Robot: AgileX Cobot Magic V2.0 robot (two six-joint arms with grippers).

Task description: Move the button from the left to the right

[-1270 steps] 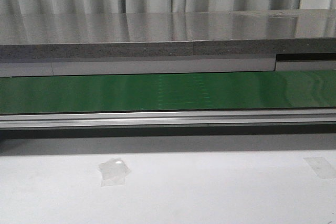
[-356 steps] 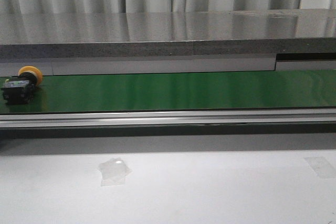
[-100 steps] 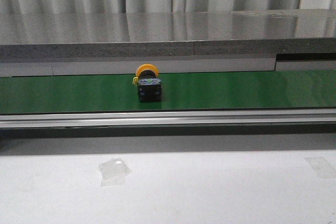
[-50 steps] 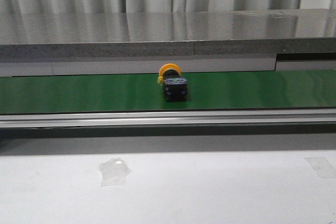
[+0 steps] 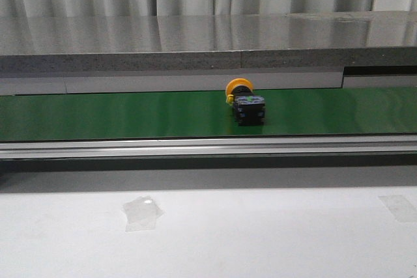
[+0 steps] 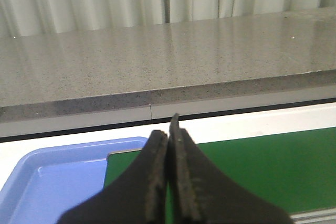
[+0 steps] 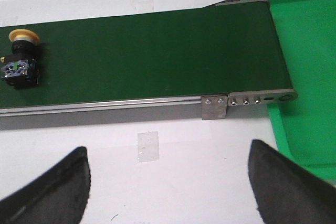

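Button [image 5: 246, 105] lies on the belt [image 5: 130, 114], ring at 11 o'clock; left tool [image 6: 169, 145] clenched, empty, above belt; right tool [image 7: 168, 177] released, over counter [image 7: 173, 150].

button [image 5: 246, 102] further right on belt [image 5: 117, 114]

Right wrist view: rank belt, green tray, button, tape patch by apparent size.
Largest to smallest, as they appear:
1. belt
2. green tray, though cut off by the frame edge, so its full size is unsure
3. button
4. tape patch, clearly smaller than the button.
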